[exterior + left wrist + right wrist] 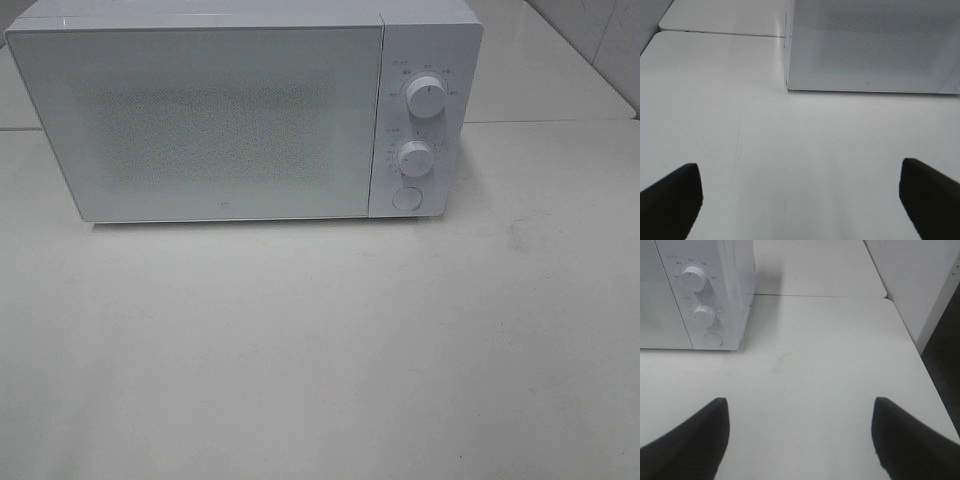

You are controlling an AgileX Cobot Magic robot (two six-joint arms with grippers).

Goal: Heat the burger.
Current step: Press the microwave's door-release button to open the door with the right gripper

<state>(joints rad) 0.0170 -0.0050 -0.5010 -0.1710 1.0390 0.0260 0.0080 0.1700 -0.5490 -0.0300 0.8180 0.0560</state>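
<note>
A white microwave [230,110] is seen standing on the white bench [320,350], its door [200,120] shut. Two knobs, an upper one [426,99] and a lower one [415,157], are set above a round button [406,197] on its right panel. The left hand [799,170] and the right hand [800,407] are held spread over the bench, with nothing gripped. The burger is not seen in any view; its place cannot be told.
</note>
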